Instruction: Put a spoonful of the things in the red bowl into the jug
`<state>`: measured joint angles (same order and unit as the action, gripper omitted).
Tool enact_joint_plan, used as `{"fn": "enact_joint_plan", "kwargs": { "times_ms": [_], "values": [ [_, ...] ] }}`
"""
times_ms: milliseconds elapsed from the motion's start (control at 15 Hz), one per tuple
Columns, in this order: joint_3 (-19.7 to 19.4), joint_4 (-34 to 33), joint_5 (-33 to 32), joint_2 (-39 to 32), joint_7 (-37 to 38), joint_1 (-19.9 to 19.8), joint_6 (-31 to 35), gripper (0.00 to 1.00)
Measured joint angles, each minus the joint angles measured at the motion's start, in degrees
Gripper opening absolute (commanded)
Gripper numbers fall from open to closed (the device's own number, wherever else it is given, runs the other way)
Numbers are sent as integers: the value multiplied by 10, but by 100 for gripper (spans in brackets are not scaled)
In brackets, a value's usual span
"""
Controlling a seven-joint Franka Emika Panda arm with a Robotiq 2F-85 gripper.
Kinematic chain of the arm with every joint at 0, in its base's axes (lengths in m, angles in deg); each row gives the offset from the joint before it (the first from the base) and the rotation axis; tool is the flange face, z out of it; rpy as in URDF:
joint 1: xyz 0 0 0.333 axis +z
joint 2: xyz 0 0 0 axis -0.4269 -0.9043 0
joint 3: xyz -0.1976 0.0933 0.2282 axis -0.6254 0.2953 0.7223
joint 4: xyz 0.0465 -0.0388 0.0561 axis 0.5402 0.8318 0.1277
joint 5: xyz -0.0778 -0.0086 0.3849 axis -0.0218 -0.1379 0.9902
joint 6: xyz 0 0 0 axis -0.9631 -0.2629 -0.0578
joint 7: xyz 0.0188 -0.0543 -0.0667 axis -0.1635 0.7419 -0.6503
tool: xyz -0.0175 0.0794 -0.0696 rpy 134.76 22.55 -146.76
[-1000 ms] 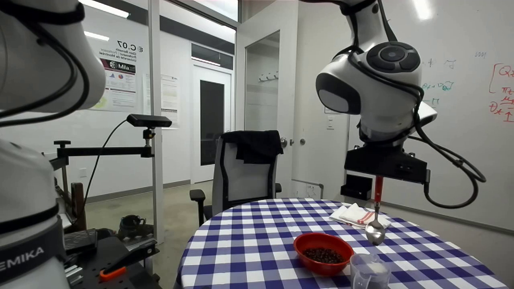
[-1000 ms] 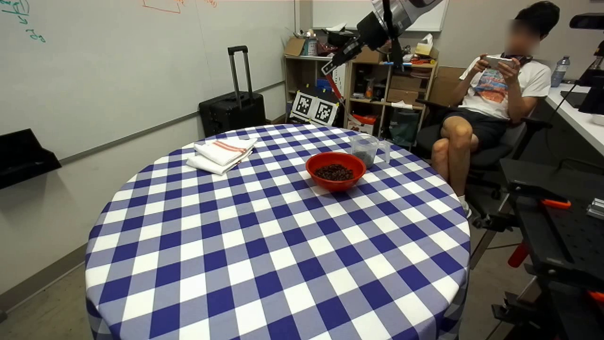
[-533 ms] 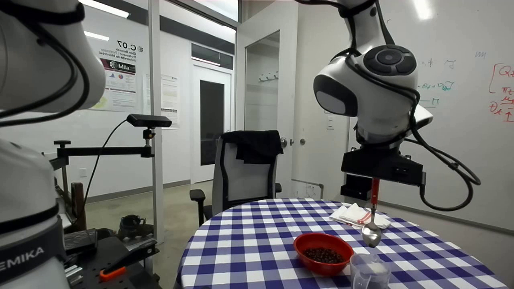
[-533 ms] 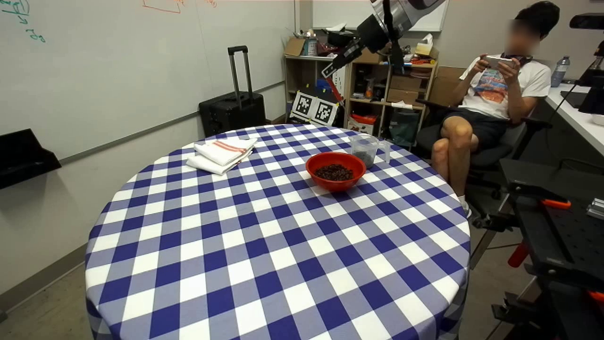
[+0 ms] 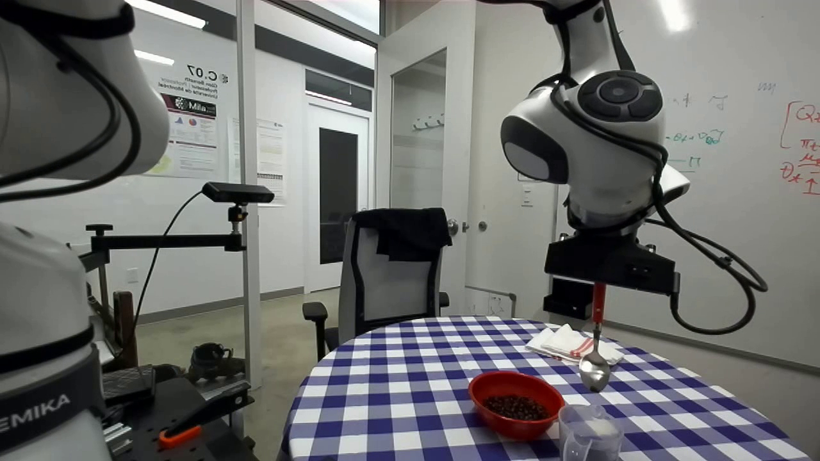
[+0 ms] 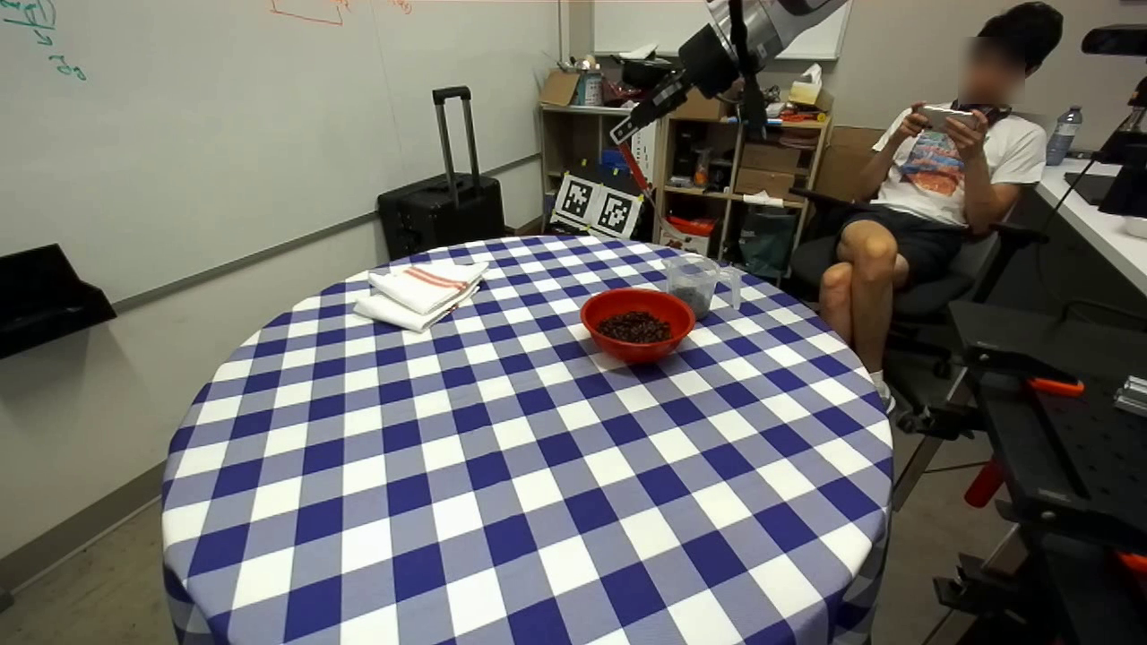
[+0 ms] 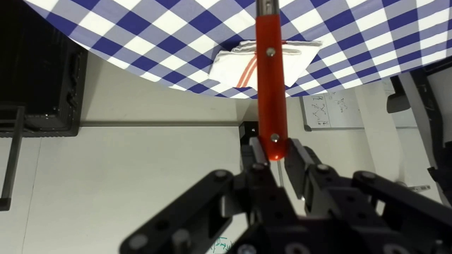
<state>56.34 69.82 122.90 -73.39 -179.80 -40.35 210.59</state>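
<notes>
My gripper is shut on the red handle of a spoon near its end, with a pad on each side. In an exterior view the spoon's metal head hangs tip down, above and apart from the table. A dark patch shows at its tip, perhaps a reflection. The red bowl stands on the table, holding the things, dark reddish-brown bits. Close beside it is the clear jug, its lower part dark grey in an exterior view. Spoon head, bowl and jug are outside the wrist view.
A blue-and-white checked cloth covers the round table. Folded white cloths with red stripes lie on it near the whiteboard. An office chair stands at the table's edge. A person sits beyond the table.
The arm and spoon have shifted slightly left and down in an exterior view, then a touch back over the last half second. Bowl, jug and cloths have not moved; the grip is unchanged.
</notes>
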Motion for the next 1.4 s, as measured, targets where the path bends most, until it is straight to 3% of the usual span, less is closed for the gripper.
{"fn": "enact_joint_plan", "kwargs": {
  "times_ms": [1400],
  "values": [
    [39,1,95,0,-95,-67,-49,5]
  ]
}}
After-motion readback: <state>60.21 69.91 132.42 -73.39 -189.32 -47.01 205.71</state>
